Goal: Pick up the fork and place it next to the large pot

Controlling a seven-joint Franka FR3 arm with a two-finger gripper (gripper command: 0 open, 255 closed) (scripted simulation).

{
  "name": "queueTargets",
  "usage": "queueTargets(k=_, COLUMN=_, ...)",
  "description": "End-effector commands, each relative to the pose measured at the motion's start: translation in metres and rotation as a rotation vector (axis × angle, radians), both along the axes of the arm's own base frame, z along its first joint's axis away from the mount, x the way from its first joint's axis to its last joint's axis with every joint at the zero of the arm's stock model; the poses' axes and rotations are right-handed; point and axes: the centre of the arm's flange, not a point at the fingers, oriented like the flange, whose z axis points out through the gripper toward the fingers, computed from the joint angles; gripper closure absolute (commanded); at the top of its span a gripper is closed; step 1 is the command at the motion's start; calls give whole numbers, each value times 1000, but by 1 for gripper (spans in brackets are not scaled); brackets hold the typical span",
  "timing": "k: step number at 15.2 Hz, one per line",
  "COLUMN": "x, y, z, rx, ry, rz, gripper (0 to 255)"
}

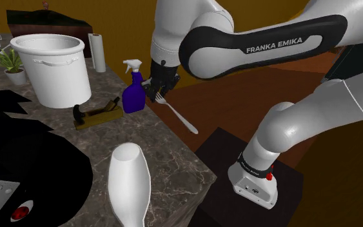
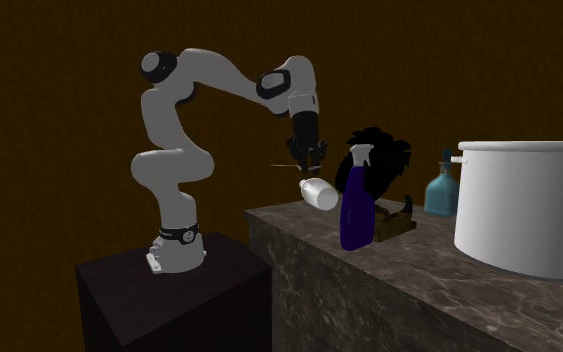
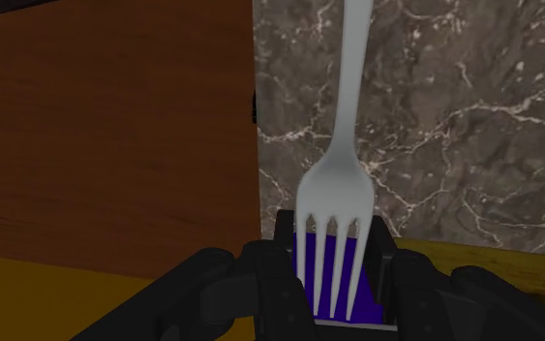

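Note:
A pale grey fork (image 1: pixel 177 114) hangs in the air with my black gripper (image 1: pixel 158 90) shut on its tine end. Its handle slants down past the marble counter's edge (image 1: pixel 185 143). In the wrist view the fork (image 3: pixel 339 179) runs straight out from between the fingers (image 3: pixel 220 294), handle pointing away from the gripper (image 3: pixel 336 302), to the right of the line where counter meets brown floor. The large white pot (image 1: pixel 52 68) stands at the back of the counter, beyond the blue spray bottle. From the second exterior view, the gripper (image 2: pixel 308 160) hovers off the counter's end, far from the pot (image 2: pixel 524 205).
A blue spray bottle (image 1: pixel 133 87) stands right beside the gripper. A white vase (image 1: pixel 129 184) lies on its side near the counter's front. A dark hand tool on a wooden block (image 1: pixel 97 115), a paper towel roll (image 1: pixel 99 53) and a plant (image 1: pixel 9 61) sit around the pot.

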Motion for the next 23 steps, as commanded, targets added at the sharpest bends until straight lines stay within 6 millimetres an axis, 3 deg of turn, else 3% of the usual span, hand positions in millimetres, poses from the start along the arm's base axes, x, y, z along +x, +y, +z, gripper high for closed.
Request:
queueTargets(k=1, x=0, y=1, z=11, rx=0, ry=0, rz=0, gripper=255)
queueTargets(k=23, x=0, y=1, z=127, rx=0, ry=0, rz=0, gripper=255)
